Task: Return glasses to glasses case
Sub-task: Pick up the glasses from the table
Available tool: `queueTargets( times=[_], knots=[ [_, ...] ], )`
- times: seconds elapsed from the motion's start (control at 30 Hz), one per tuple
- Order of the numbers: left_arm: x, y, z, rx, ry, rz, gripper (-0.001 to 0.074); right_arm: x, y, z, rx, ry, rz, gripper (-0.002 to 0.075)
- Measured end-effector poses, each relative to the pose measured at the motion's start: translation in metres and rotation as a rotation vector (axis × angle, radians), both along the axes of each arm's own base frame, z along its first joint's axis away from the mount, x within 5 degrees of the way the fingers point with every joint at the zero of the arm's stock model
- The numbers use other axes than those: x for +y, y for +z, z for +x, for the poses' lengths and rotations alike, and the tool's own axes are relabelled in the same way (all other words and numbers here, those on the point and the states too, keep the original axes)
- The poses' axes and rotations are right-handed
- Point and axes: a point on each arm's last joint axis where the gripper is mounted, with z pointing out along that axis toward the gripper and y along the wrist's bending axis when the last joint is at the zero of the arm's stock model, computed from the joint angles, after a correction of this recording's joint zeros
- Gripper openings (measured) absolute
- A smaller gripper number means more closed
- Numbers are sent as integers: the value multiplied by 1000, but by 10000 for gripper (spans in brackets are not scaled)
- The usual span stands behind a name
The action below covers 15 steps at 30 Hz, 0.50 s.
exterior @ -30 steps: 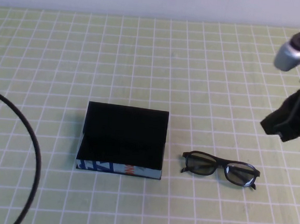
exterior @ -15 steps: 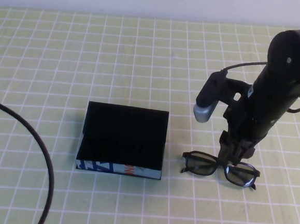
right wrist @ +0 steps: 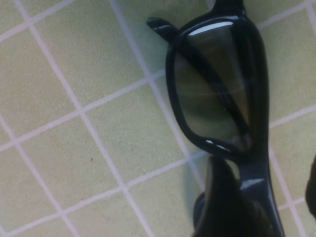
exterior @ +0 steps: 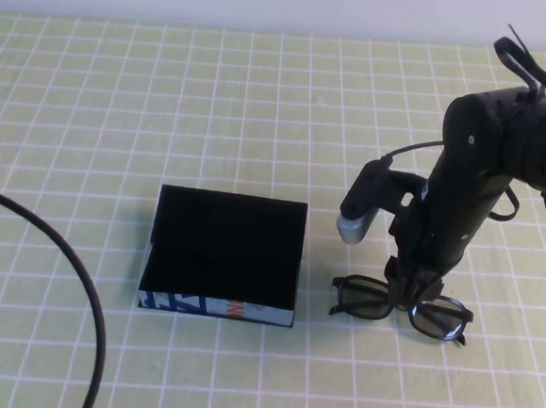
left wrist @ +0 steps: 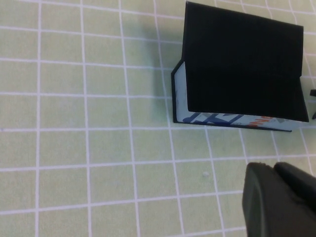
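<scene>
Right tool [exterior: 411, 289] is down at the glasses [exterior: 402, 308], lower right of centre in the high view, sitting right at the bridge between the two lenses. In the right wrist view one dark finger [right wrist: 219, 197] lies against the frame by the bridge and another dark edge shows at the far right border, so the fingers look spread either side of the frame. Can't confirm they're actually clamping it yet.

Glasses lie flat on the surface [exterior: 262, 99], a green cloth with a white grid, just right of the glasses case [exterior: 224, 253] with a gap between them, not touching. Right wrist view shows one greyish lens [right wrist: 212, 84] and the black frame up close, resting on the cloth.

Glasses case sits centre-left in the high view: lid flipped open toward the top of the frame, black interior exposed, light-blue printed front face toward the bottom edge. Left wrist view shows the same case [left wrist: 242, 69] in the upper right of that frame, blue and orange print visible along its front.

Left tool [left wrist: 279, 200] is visible at the left edge of the high view and as a dark mass in the lower right corner of the left wrist view, above bare cloth, well apart from the case. Can't tell its state. A black cable [exterior: 68, 282] curves across the lower left of the high view.
</scene>
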Motion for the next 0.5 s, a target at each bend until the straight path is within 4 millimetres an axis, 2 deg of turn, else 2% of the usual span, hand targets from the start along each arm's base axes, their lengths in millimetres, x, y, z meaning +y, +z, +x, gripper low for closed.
queueTargets(
  times=[0.2, 0.3, 0.37, 0.43, 0.5],
  knots=[
    [0, 0, 0, 0, 0, 0, -3, 3, -15, 4, 29, -5, -5, 302],
    [0, 0, 0, 0, 0, 0, -3, 5, -11, 5, 30, -7, 5, 186],
    [0, 0, 0, 0, 0, 0, -3, 6, -5, 8, 27, -6, 13, 73],
    [0, 0, 0, 0, 0, 0, -3, 9, 5, 11, 19, -5, 25, 21],
    [0, 0, 0, 0, 0, 0, -3, 11, 15, 14, 9, -3, 37, 1]
  ],
)
